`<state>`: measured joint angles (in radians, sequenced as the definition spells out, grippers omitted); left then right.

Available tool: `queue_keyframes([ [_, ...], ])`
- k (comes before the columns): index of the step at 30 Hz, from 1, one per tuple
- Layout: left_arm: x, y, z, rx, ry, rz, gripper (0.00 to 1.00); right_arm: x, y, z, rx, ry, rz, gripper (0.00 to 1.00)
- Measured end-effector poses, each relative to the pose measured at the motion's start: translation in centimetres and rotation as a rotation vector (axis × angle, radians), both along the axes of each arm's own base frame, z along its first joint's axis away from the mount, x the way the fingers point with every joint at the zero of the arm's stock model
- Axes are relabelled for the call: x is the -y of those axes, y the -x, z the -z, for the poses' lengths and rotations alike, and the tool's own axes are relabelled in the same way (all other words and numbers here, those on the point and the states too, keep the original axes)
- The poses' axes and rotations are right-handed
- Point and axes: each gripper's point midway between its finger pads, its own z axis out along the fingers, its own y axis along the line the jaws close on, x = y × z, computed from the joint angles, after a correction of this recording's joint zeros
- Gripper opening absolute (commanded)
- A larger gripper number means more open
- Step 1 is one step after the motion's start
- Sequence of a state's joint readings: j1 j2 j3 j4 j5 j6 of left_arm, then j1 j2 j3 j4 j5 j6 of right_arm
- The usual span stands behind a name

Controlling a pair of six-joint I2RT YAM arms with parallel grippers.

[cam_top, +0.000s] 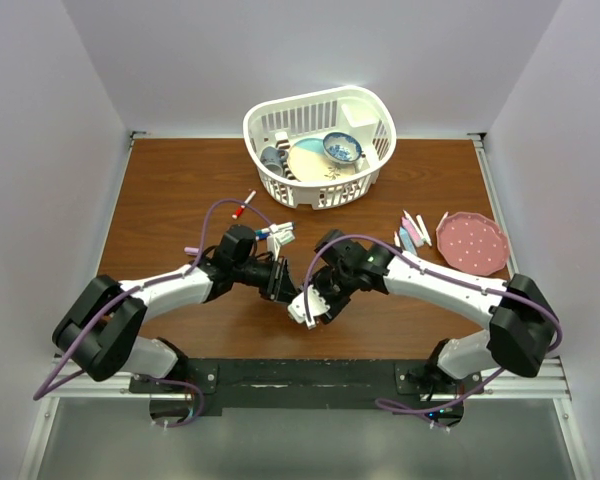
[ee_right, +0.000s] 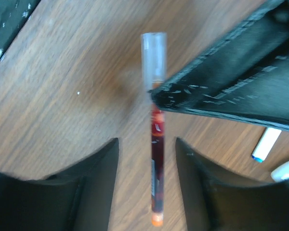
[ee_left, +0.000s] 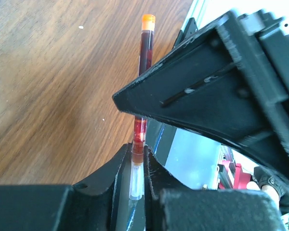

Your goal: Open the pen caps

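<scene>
Evidently clenched left fingers (ee_left: pixel 119 168) on pen (ee_left: pixel 145 57) near clear cap (ee_right: pixel 154 53), right fingers (ee_right: pixel 94 178) released astride barrel (ee_right: pixel 157 159), for pull-apart.

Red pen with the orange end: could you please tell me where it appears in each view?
Top external: not discernible, somewhere between left pincer and right pincer.
Left wrist: red pen rises from bottom centre to top.
Right wrist: upright at centre, orange end lowest.
Shared landmark: wooden table.

No legible text, labels, brands, numbers or signs anywhere.
</scene>
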<state>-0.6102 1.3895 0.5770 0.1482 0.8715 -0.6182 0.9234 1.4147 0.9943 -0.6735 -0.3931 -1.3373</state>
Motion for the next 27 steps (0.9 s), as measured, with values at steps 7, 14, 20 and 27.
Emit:
queue_keyframes([
  [7, 0.2, 0.0, -0.4, -0.007, 0.014, -0.001, 0.18, -0.1, -0.5, 0.3, 0.016, -0.002, 0.044, 0.0],
  [14, 0.2, -1.2, -2.2, 0.036, 0.035, -0.075, 0.72, 1.2, 0.1, -0.4, -0.032, -0.07, 0.146, 0.0],
  [20, -1.0, -5.6, -8.2, 0.267, 0.128, -0.318, 0.91, 3.9, -2.6, -3.5, -0.188, -0.262, 0.482, 0.0],
  [27, -2.1, -10.4, -10.0, 0.145, 0.199, -0.716, 0.89, 3.2, -5.0, -6.1, -0.371, -0.441, 0.792, 0.0],
])
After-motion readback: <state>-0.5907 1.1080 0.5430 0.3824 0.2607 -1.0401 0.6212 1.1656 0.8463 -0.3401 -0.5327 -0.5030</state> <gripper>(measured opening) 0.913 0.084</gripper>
